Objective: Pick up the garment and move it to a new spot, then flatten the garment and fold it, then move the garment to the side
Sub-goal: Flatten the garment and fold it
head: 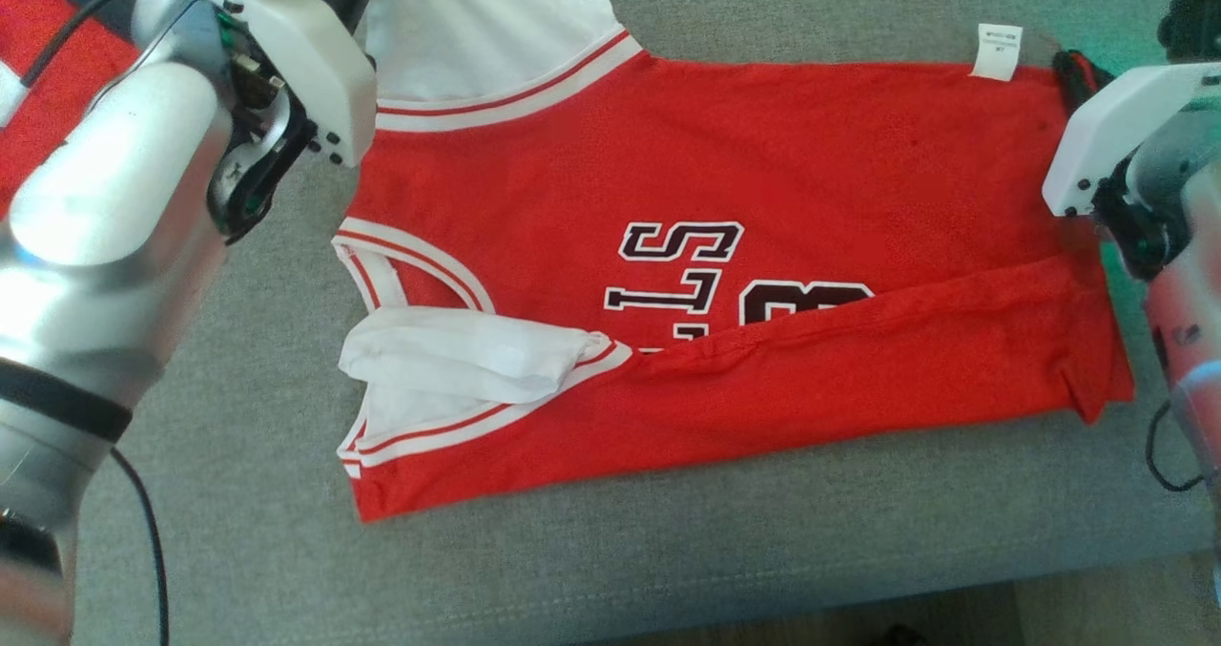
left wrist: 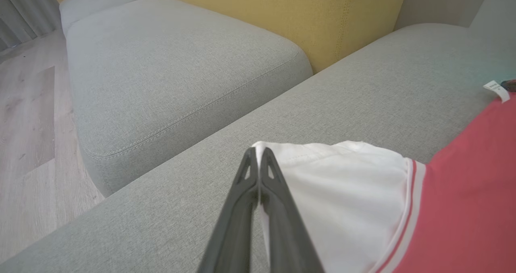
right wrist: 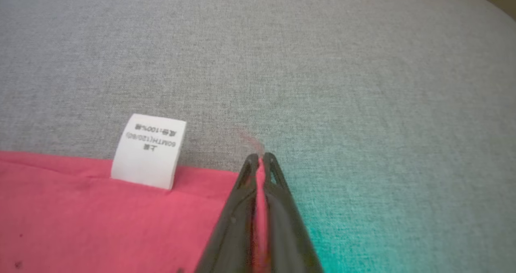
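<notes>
Red mesh-look jersey [head: 668, 178] w/ white sleeves and striped trim lies flat on the grey woven sofa seat [head: 668, 570]. Its long axis runs left-right: neck and sleeves at left, hem at right. The near long edge is folded over onto the body, covering part of the dark block lettering [head: 677, 264]. The near white sleeve [head: 458, 355] sits in a soft roll on top.

L gripper [left wrist: 258, 154] is at the far-left end, dark fingers pressed together w/ the edge of the far white sleeve [left wrist: 342, 192] nipped between them. R gripper [right wrist: 261, 160] is at the far-right end, fingers closed on the red hem corner. A sliver of red cloth shows between them, just right of the white printed care label [right wrist: 149, 152].

Key relation: both pincers hold the far long edge, one per end, and the rest of the jersey lies on the near side of both. So the next fold prob means drawing that edge toward near, arms in step, over the near flap. Neither arm is nearer; each has its own end.

Fabric looks thin and limp, likely to sag in the middle btwn the two grips. The seat weave is coarse, so expect some drag. A yellow stitched back cushion [left wrist: 302, 19] stands beyond, w/ pale wood floor [left wrist: 28, 123] off the seat's end.
</notes>
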`<state>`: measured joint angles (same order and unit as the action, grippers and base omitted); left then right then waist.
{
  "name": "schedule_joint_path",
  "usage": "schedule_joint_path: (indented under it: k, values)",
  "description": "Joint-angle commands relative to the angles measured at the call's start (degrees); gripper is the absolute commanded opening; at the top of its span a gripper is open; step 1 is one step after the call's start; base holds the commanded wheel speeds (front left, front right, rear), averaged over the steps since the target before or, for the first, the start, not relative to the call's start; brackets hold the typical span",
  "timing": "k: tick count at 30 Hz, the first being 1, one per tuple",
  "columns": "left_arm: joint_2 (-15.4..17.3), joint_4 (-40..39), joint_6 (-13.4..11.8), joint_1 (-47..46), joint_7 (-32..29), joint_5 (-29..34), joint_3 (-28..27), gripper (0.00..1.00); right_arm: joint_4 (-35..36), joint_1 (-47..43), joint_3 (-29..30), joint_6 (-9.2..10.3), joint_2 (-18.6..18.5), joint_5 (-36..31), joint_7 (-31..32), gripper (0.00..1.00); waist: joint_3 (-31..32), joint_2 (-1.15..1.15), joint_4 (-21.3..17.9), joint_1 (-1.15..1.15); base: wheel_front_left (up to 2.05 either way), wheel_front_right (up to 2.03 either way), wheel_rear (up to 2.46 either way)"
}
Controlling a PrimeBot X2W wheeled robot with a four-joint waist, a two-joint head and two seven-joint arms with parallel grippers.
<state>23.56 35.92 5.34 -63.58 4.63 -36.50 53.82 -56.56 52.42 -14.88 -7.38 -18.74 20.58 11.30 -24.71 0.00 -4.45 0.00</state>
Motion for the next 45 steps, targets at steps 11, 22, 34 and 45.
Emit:
schedule_joint_path:
  k: [11,22,34,45]
  values:
    - [2.9,0.4,-4.0,-2.5,2.6,-2.3,-5.1,0.0,-2.4,4.5,2.7,-0.11,0.4,2.7,-8.3,0.0,-0.2,0.0,-0.2,0.0,0.0,0.0,0.0]
    - [-1.4,6.6,-6.5,-6.2,8.5,-3.4,-8.5,0.0,-7.6,8.0,6.7,-0.11,1.2,2.7,-17.6,0.0,0.5,0.0,0.4,0.0,0.0,0.0,0.0]
    - [-2.5,10.8,-1.2,-2.4,9.0,-2.0,-4.5,0.0,-9.3,5.7,4.6,-0.11,1.9,5.0,-20.7,0.0,3.6,0.0,1.0,0.0,0.0,0.0,0.0]
    - [3.6,1.4,-0.9,7.4,5.4,-3.0,-1.8,0.0,-2.9,-4.5,-1.4,-0.11,-1.1,13.5,-13.1,0.0,8.9,0.0,2.1,0.0,0.0,0.0,0.0]
